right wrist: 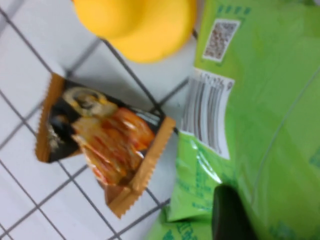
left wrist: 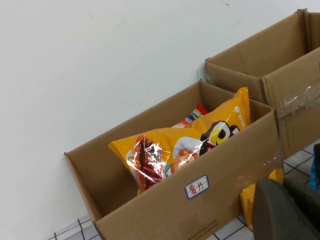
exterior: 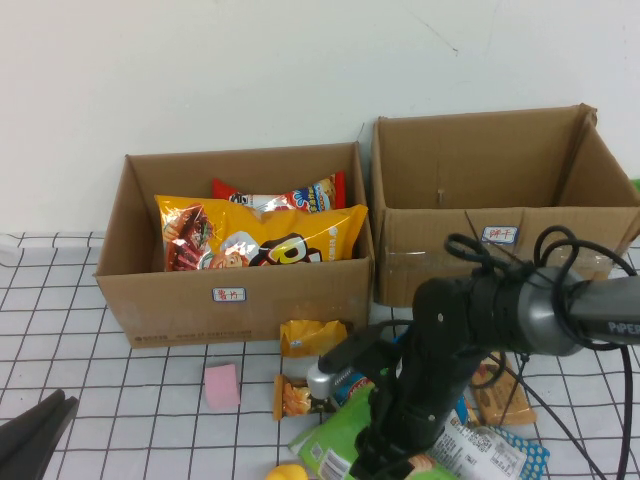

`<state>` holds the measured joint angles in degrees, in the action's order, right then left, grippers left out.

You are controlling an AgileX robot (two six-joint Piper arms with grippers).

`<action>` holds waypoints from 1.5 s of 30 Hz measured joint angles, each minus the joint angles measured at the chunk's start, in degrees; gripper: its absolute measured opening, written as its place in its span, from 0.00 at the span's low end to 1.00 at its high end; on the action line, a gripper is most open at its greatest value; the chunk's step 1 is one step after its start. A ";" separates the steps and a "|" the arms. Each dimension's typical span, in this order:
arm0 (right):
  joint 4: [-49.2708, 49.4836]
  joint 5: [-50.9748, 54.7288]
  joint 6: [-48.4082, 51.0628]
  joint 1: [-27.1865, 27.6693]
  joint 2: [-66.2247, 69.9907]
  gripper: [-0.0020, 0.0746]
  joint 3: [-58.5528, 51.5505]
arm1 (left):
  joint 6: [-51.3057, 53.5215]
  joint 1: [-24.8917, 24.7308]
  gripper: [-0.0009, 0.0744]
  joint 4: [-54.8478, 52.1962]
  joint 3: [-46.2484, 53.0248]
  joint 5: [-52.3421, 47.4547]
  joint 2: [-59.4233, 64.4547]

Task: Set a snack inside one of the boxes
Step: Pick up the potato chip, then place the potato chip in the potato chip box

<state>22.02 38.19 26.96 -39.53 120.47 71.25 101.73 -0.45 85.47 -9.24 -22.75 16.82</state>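
Observation:
Several snacks lie on the checked table in front of two open cardboard boxes, the left box [exterior: 240, 300] and the right box [exterior: 500, 160]. My right gripper [exterior: 375, 455] is down in the pile on a green snack bag [exterior: 335, 440]. In the right wrist view one dark finger [right wrist: 227, 215] presses against the green bag [right wrist: 265, 100]; the bag hides the other finger. My left gripper [exterior: 35, 425] is parked at the front left, shut and empty; it also shows in the left wrist view [left wrist: 292, 205].
The left box holds a big yellow chip bag [exterior: 260, 235] and a red bag [exterior: 285, 197]. A small yellow bag [exterior: 312, 336], a pink block [exterior: 221, 385], an orange packet [exterior: 292, 397], a yellow round thing [exterior: 288, 472] and a blue-white packet [exterior: 495, 450] lie in front.

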 joint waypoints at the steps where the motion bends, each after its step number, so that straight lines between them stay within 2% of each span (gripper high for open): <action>1: 0.12 0.22 0.00 0.00 -0.27 0.46 0.53 | 0.00 0.00 0.01 0.00 0.00 0.00 0.00; 11: -3.06 -2.24 0.00 0.00 -7.75 0.46 3.58 | 0.00 0.00 0.01 0.00 0.00 0.00 0.00; 19: -14.01 -10.13 0.00 0.00 -19.97 0.46 3.68 | 0.04 0.00 0.01 0.00 0.00 0.00 0.00; 26: -19.21 -30.22 0.00 0.10 -21.50 0.46 3.68 | 0.04 0.00 0.01 0.00 0.00 0.00 0.00; 38: -19.56 -66.92 0.50 0.10 -11.10 0.46 3.68 | 0.04 0.00 0.01 0.00 0.00 0.00 0.00; 41: -19.56 -74.66 0.52 0.10 -8.21 0.46 3.68 | 0.04 0.00 0.01 0.00 0.00 0.00 0.00; 45: -19.56 -79.38 -2.30 0.10 -4.83 0.46 5.46 | 0.04 0.00 0.01 0.00 0.00 0.00 0.00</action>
<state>2.46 -41.19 24.67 -39.43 115.64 76.71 101.77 -0.45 85.47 -9.24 -22.75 16.82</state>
